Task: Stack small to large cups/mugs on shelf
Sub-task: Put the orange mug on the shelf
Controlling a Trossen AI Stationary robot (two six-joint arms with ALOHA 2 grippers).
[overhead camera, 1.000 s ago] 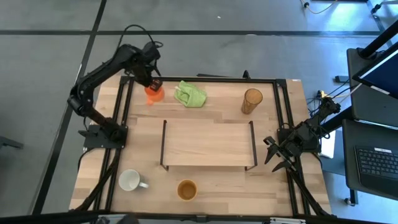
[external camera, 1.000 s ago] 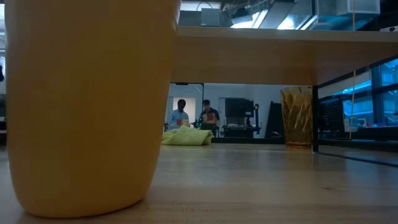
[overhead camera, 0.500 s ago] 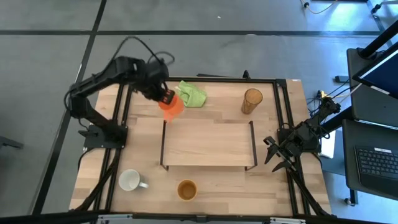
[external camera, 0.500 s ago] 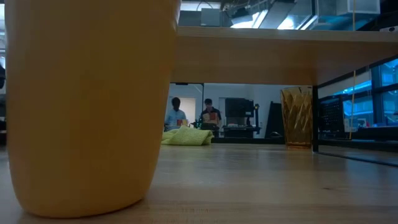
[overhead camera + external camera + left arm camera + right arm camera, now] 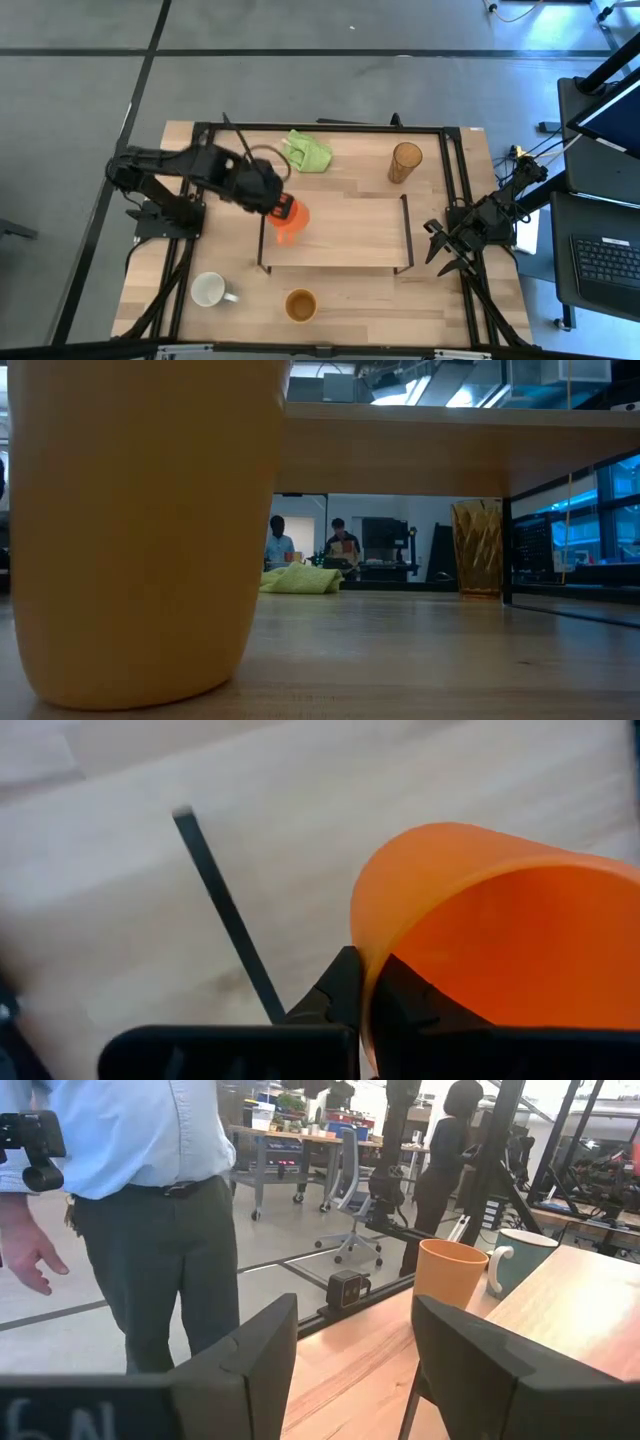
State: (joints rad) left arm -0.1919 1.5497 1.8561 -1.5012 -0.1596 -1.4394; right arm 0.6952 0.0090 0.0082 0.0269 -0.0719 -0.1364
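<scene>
My left gripper (image 5: 279, 208) is shut on the small orange mug (image 5: 289, 223), over the left end of the shelf (image 5: 340, 235). The mug fills the right half of the left wrist view (image 5: 500, 950). The white mug (image 5: 208, 290) and the tan-brown cup (image 5: 300, 305) stand on the table near its front edge. The amber tumbler (image 5: 405, 162) stands at the far right. My right gripper (image 5: 441, 252) is open and empty at the table's right edge, beside the shelf. My left gripper pinches the orange mug's rim (image 5: 366, 945), one finger (image 5: 343, 988) outside the wall and the other finger (image 5: 405, 1005) inside. The fingers come from the table's left side. The mug hangs tilted over the shelf's left end; whether it touches the board, I cannot tell.
A green cloth (image 5: 307, 150) lies at the far edge, behind the shelf. The shelf's black end frame (image 5: 225, 915) runs just beside the mug. In the right wrist view a person (image 5: 150, 1190) stands beyond the table's near edge. More people show far off in the low view.
My left gripper has carried the orange mug from the table's far left part toward the near edge and the right, to over the shelf's left end. It stays shut on the mug. My right arm has kept still.
</scene>
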